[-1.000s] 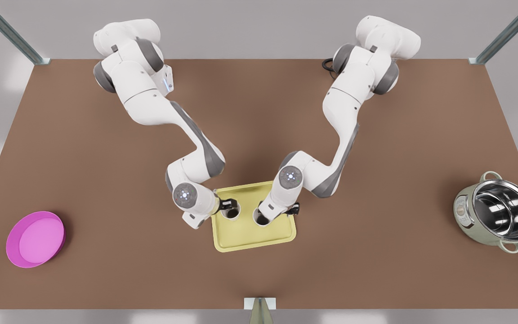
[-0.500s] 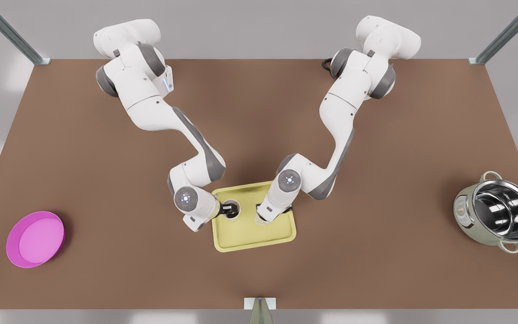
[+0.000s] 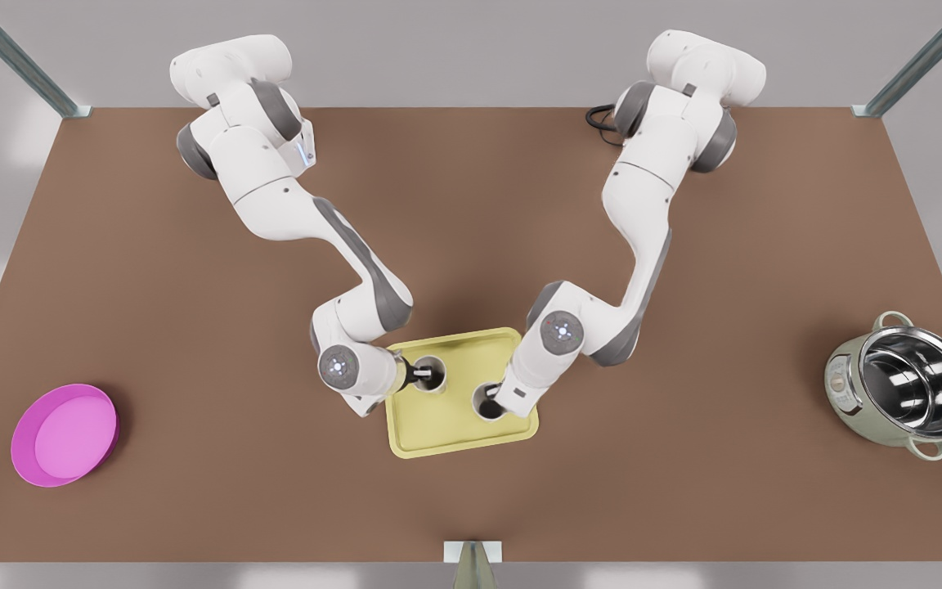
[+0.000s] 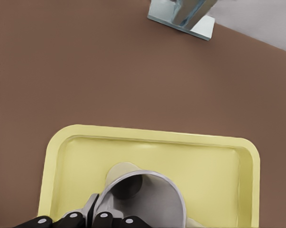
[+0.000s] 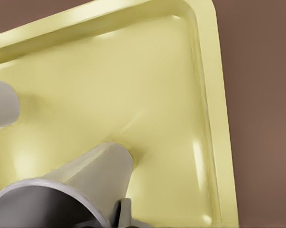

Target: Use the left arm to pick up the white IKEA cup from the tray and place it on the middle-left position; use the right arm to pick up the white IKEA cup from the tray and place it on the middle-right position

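Each white cup stands upright on the yellow tray point(image 3: 446, 438). The left tool point(image 3: 420, 375) is clamped on the rim of the cup point(image 3: 432, 375) toward the front view's left; the right tool point(image 3: 497, 403) is closed on the rim of the other cup point(image 3: 486, 405). Each placement patch of bench point(image 3: 275, 458) is judged to lie outward, on its own arm's side.

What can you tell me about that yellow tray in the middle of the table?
The tray is a flat, pale-yellow rectangle with rounded corners and a low raised rim, smooth and slightly glossy like plastic. It lies flat on the brown table, near the front edge's middle. Two white cups stand upright on it, apart from each other. The left hand grips one cup's rim; the right hand is at the other cup.
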